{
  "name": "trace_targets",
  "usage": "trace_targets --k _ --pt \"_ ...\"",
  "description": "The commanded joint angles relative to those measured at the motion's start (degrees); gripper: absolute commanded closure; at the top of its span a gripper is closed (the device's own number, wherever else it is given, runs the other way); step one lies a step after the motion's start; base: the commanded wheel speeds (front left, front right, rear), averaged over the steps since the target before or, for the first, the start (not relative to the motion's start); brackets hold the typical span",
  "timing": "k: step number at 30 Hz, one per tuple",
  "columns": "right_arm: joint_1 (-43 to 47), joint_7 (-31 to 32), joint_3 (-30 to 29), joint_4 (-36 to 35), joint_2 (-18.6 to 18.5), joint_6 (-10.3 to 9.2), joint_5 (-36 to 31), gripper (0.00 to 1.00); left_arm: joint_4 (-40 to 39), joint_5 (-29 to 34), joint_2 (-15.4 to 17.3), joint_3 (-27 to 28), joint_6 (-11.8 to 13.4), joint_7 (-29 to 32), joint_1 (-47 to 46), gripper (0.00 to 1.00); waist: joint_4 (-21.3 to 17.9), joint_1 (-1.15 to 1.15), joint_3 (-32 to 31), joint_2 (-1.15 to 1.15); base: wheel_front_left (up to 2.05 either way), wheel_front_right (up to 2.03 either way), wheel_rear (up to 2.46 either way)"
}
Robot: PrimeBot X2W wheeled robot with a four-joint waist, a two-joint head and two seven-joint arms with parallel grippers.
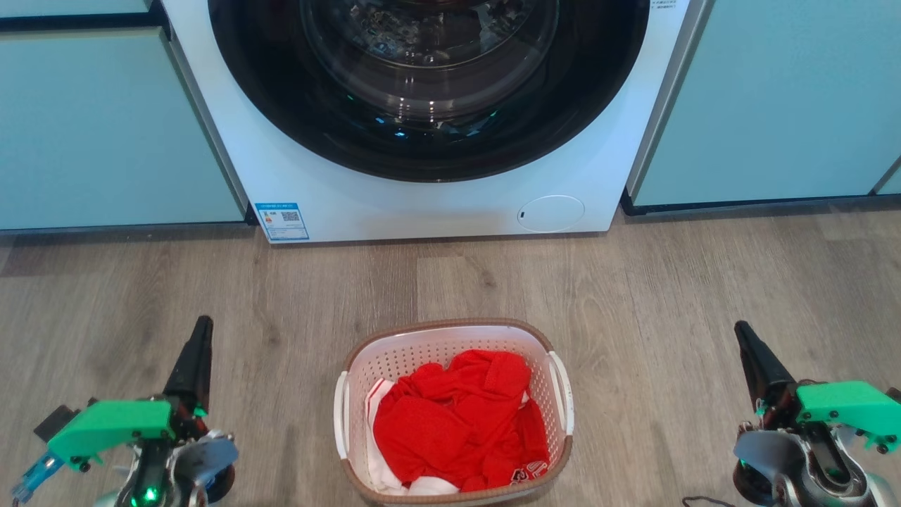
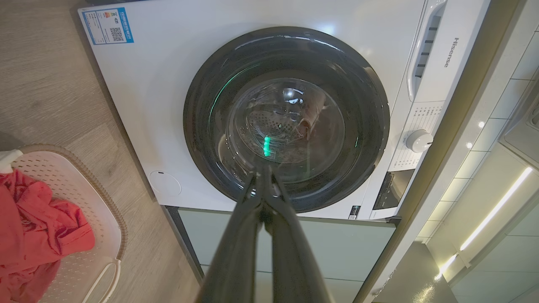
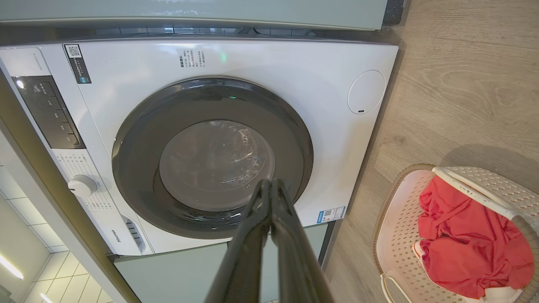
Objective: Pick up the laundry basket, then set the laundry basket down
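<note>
You have the small white perforated plastic laundry basket (image 1: 422,352), rounded-rectangular with a brown woven-look rim, standing upright on the grey-brown wood-plank floor (image 1: 633,296). It sits out in the open, well apart from the floor's far edge.

- Contents: a crumpled red garment (image 1: 457,422) fills most of the basket. A bit of white cloth (image 1: 380,472) shows under it at the near left corner.
- Handles: one white side handle (image 1: 341,415) on the left wall, another (image 1: 565,394) on the right wall. Nothing is touching either.

Your left gripper (image 1: 202,327) hovers over the floor left of the basket, well apart from it. The long dark fingers are pressed together to a single point, with nothing between them. The left wrist view agrees: the two fingers meet at their tips.

Your right gripper (image 1: 740,329) stands to the right of the basket, also well apart from it. Its fingers are closed tip to tip and hold nothing. Each wrist carries a bright green plastic housing (image 1: 105,426).

Along the floor's far edge:
- A white front-loading washing machine (image 1: 352,190) stands directly beyond the basket.
- Its round dark glass door (image 1: 429,105) is closed.
- A blue label sticker (image 1: 283,221) sits at its lower left corner.
- A round white cap (image 1: 550,213) sits at its lower right.
- Pale green cabinet panels (image 1: 105,127) flank the machine on both sides.
</note>
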Motion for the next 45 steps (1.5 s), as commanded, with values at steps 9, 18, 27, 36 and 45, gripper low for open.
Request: trace_targets --k 9,18,27,36,45 --pt "0.24 -0.05 0.11 0.73 0.08 0.0 0.02 0.0 0.78 -0.01 -0.01 -0.13 0.05 -0.06 0.28 0.0 0.0 0.0 0.0 0.0 0.0 0.0 0.0" --pt "0.74 -1.27 0.41 2.28 0.23 0.01 -1.13 0.0 2.23 0.74 -0.06 -0.1 0.04 -1.24 1.26 0.0 -0.05 0.0 -0.02 0.0 0.0 0.0 0.0" --pt "0.08 -2.78 0.16 1.78 0.18 0.03 -3.52 0.0 1.48 1.92 -0.04 0.71 0.01 -2.75 0.93 0.0 0.05 0.0 -0.08 0.0 0.0 0.0 0.0" --pt "-1.0 -4.46 -0.5 -0.11 0.12 0.06 -8.55 0.0 0.44 4.27 -0.01 2.06 -0.03 -4.43 0.31 0.0 0.3 0.0 -0.17 0.0 0.0 0.0 0.0" --pt "-2.47 -5.97 -1.53 -3.4 0.07 0.09 -15.8 0.0 -1.59 7.81 0.01 2.34 -0.06 -5.95 -0.33 0.0 0.55 0.0 -0.21 0.0 0.0 0.0 0.0"
